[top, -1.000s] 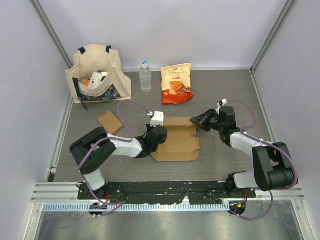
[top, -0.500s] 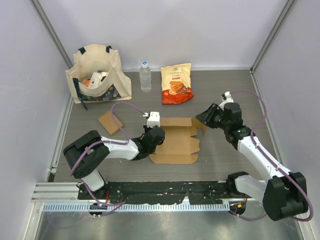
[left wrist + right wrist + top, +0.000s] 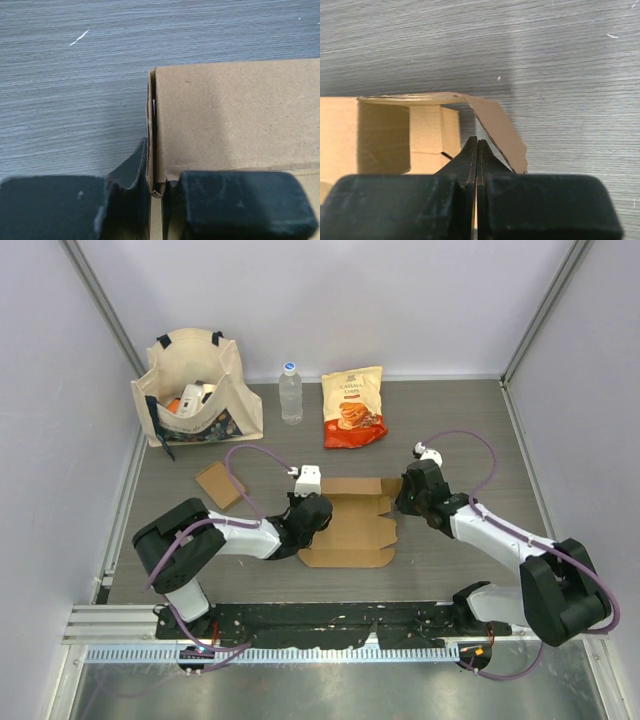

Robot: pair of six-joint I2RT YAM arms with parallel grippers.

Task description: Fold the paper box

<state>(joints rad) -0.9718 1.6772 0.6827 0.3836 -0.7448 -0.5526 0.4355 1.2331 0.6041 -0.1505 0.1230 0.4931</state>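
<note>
- The paper box (image 3: 352,525) is lying on the table (image 3: 470,430), on the near side of the snack bag (image 3: 352,408) toward the arm bases. It is looking only partly formed: one side wall is standing, while the rest is lying low and open.
- The left gripper (image 3: 157,186), near and left of the snack bag, is pinching that upright wall between almost closed fingers.
- The right gripper (image 3: 477,144), near and right of the snack bag, is sitting fully closed against the curling end flap (image 3: 497,125); nothing is showing between its fingers.
- By my judgement most folding is remaining: end flaps, the other walls and the lid.
- Compared with half a second ago, the right arm is still at the box's end; it is only sitting a little lower and turned, while the left arm is keeping its grip.
</note>
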